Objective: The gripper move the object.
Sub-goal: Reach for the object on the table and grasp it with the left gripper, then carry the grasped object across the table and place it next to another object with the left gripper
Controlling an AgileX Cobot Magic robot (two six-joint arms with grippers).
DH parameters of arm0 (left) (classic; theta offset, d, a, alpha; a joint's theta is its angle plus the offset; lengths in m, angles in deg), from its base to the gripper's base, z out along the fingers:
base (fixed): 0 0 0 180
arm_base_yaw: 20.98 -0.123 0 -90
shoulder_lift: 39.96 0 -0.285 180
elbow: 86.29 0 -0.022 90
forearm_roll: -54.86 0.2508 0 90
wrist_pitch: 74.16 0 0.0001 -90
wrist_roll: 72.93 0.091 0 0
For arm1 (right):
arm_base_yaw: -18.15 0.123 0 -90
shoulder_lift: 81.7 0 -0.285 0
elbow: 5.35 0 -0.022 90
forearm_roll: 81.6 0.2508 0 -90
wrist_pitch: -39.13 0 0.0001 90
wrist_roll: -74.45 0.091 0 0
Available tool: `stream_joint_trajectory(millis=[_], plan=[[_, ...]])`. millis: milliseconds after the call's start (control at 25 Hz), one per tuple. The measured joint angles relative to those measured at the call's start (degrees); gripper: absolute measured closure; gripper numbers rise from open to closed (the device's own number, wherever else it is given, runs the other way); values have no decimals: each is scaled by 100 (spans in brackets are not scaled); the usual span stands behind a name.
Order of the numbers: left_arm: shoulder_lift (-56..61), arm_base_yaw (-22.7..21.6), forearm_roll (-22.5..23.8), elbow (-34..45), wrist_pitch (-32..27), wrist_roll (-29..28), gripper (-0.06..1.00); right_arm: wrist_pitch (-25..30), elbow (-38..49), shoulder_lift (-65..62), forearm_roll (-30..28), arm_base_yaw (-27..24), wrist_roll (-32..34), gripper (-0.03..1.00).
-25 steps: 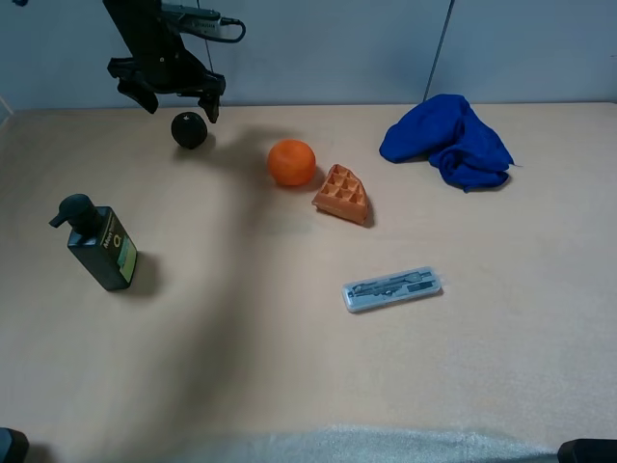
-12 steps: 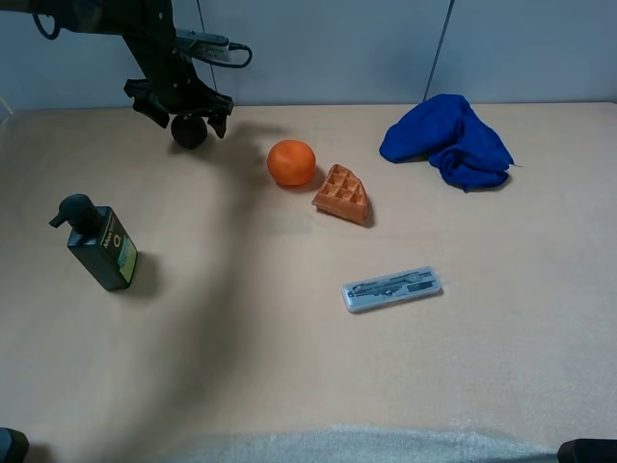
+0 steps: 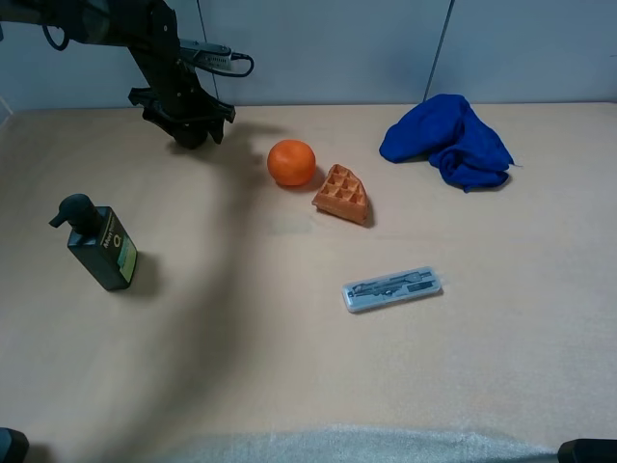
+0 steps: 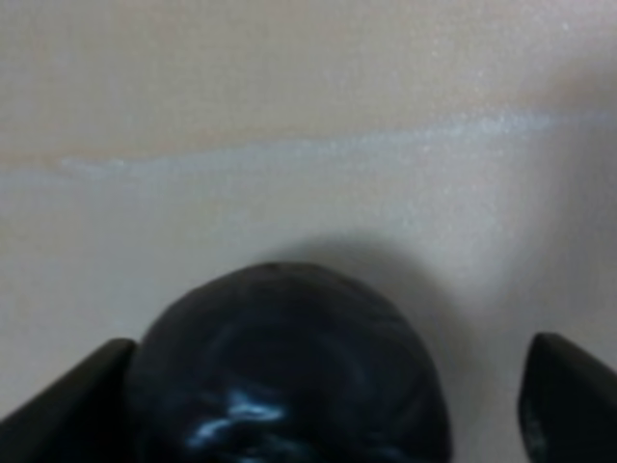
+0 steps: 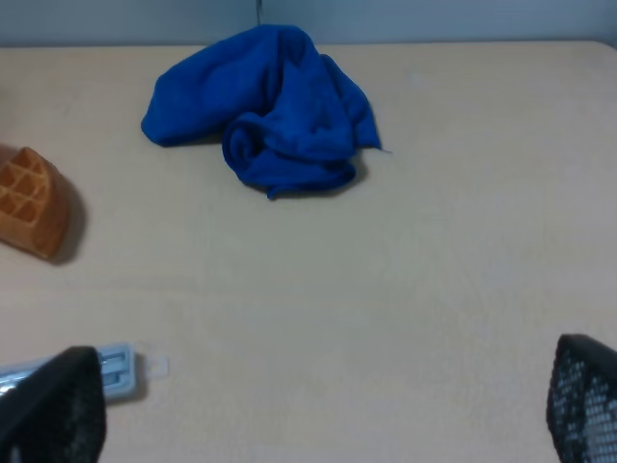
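Observation:
The object, a small black ball (image 4: pixel 289 371), lies on the tan table near the far left edge. My left gripper (image 3: pixel 188 128) has come down over it and stands open. In the left wrist view the ball fills the gap between the two black fingertips (image 4: pixel 569 391): one fingertip is right beside the ball and the other is well apart from it. In the high view the gripper hides most of the ball. My right gripper (image 5: pixel 313 410) is open and empty, high over the table's right side, away from the ball.
An orange (image 3: pixel 291 161) and an orange waffle wedge (image 3: pixel 342 194) lie right of the ball. A dark green pump bottle (image 3: pixel 99 242) stands at the left. A blue cloth (image 3: pixel 448 141) lies at the back right, and a clear case (image 3: pixel 392 288) in the middle.
My left gripper has moved down from above the ball until its open fingers stand on either side of it. The ball has stayed in place. The right arm has not moved.

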Motion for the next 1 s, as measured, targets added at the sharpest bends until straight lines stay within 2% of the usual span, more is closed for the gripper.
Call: stream_joint_trajectory(millis=[200,1000], plan=[[0,0,0,0,-41,-7,33,0,0,0,0,0,0,27],[0,0,50,-18,-152,-26,33,0,0,0,0,0,0,27]])
